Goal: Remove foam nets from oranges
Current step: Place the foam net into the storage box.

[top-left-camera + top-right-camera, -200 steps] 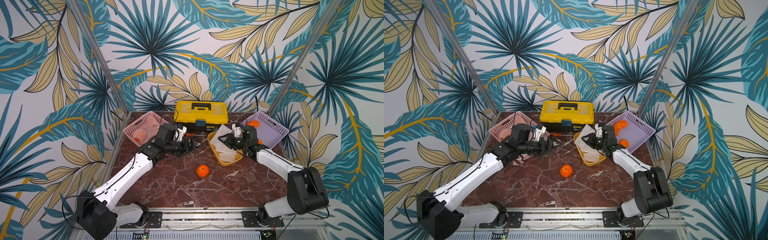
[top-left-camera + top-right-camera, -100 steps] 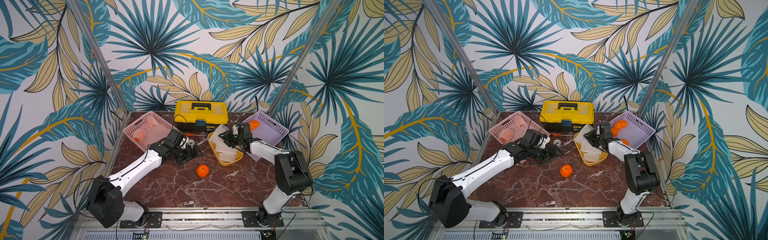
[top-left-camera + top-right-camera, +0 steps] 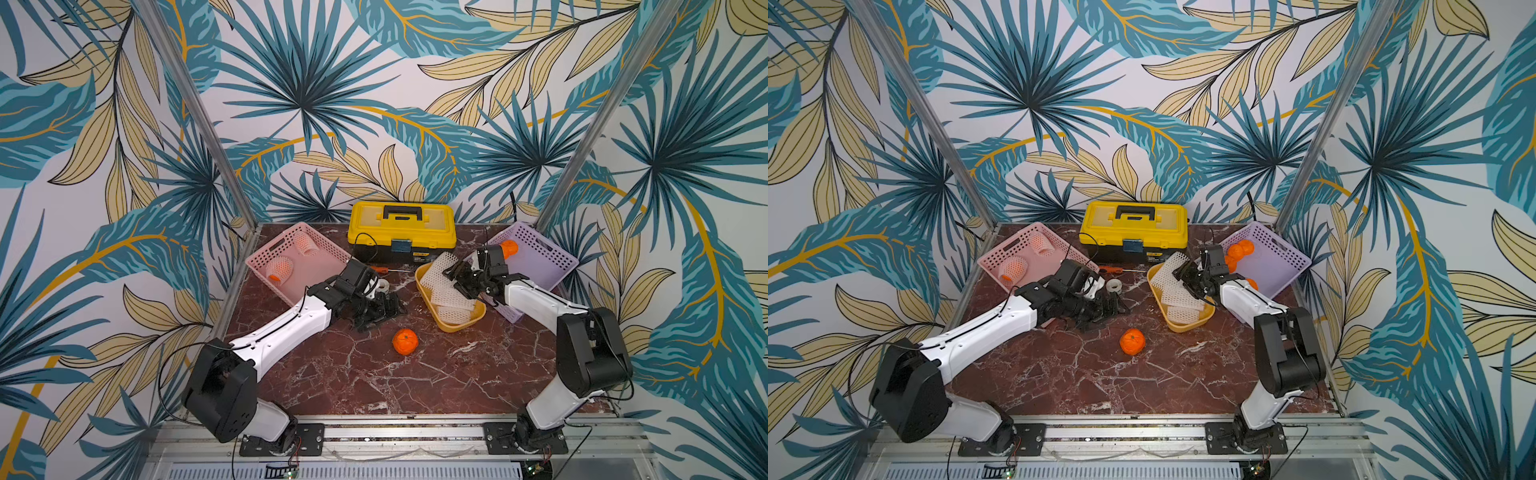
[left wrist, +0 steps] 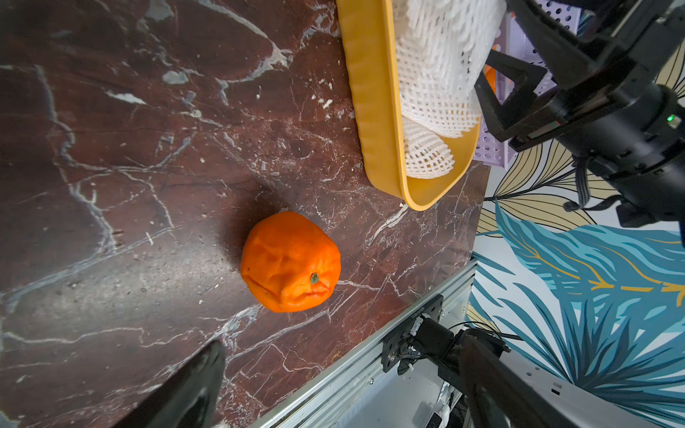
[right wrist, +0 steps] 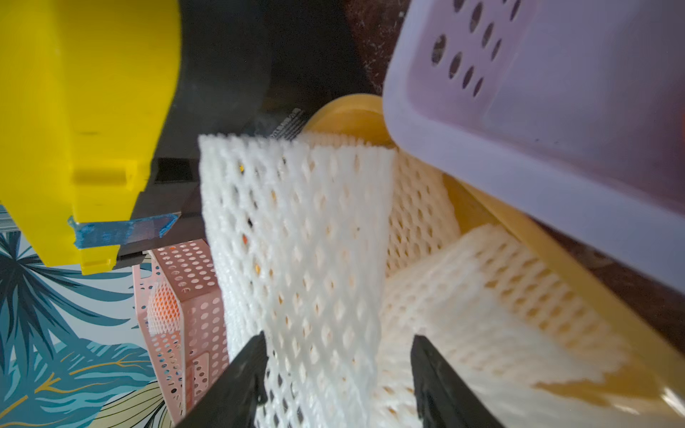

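Red-brown marble makes the tabletop (image 3: pixel 415 386); one bare orange (image 3: pixel 405 341) sits on it alone, out of any net, near the front end of the yellow tray (image 3: pixel 459 327) but apart from it; the left wrist view shows its skin dented and its green stem spot. The left hand (image 3: pixel 382 309) is low over the tabletop just behind that fruit and to its left, jaws spread wide and holding nothing; in its wrist view the dark fingers (image 4: pixel 192 385) frame the marble, with the orange beyond their tips. Several empty foam nets (image 3: pixel 446 293) are piled in the tray; the right hand (image 3: pixel 457 279) reaches over them, and its wrist view shows the jaws parted with an upright net (image 5: pixel 296 241) standing between them, not pinched. Two netted oranges (image 3: pixel 1013 266) lie in the pink basket (image 3: pixel 1000 247) at the back left; loose oranges (image 3: pixel 1239 250) rest in the purple basket (image 3: pixel 1279 266) at the back right, just beside the tray. A yellow toolbox (image 3: pixel 402 226) stands at the back between the baskets; an orange-handled screwdriver (image 3: pixel 384 270) and a roll of tape (image 3: pixel 1113 285) lie before it.
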You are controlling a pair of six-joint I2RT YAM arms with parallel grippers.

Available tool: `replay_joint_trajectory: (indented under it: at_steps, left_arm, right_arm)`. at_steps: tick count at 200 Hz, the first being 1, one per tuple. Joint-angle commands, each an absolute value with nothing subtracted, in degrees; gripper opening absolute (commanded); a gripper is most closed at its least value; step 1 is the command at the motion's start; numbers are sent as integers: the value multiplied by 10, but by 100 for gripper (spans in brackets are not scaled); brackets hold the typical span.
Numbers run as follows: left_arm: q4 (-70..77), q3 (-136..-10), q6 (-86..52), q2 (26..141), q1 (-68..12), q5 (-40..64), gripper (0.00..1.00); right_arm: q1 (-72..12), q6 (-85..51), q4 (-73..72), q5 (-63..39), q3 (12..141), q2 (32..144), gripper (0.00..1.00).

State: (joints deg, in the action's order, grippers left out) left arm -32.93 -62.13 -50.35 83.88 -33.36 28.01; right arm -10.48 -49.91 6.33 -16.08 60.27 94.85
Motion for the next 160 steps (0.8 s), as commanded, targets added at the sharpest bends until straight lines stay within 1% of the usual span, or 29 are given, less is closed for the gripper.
replay_joint_trajectory:
  at_steps: [1,33,60,68,76,80,84,85,102,114,132,160]
  left_arm:
    - [-339,-642,-497,840,-337,269,99]
    - [-349,-648,-492,840,-337,263,99]
    - [-359,-657,-487,842,-336,257,99]
    - [-360,-660,-486,841,-336,255,99]
    - [-361,-661,-485,839,-335,252,99]
    - [-361,-662,-485,839,-335,250,99]
    - [-361,-662,-484,838,-335,249,99]
    - [-362,-662,-484,838,-334,249,99]
    - [-362,-665,-484,838,-333,245,99]
    - [-365,-669,-485,839,-332,247,99]
    - [-365,-671,-485,838,-332,247,99]
    - [-370,-669,-485,833,-332,239,99]
  right_arm:
    - [-103,-465,98,-140,586,908,65]
    - [-103,-444,119,-129,580,872,65]
    - [-102,-419,163,-116,584,849,63]
    - [-103,-412,156,-102,579,835,59]
    - [-103,-404,131,-96,568,823,51]
    - [-103,-399,96,-94,564,819,46]
    - [-103,-395,88,-94,564,819,43]
    - [-103,-393,82,-94,565,820,42]
    - [-104,-363,83,-110,606,849,28]
    - [-104,-351,82,-120,634,875,21]
    - [-104,-357,48,-132,648,913,14]
    - [-110,-352,43,-124,674,983,12]
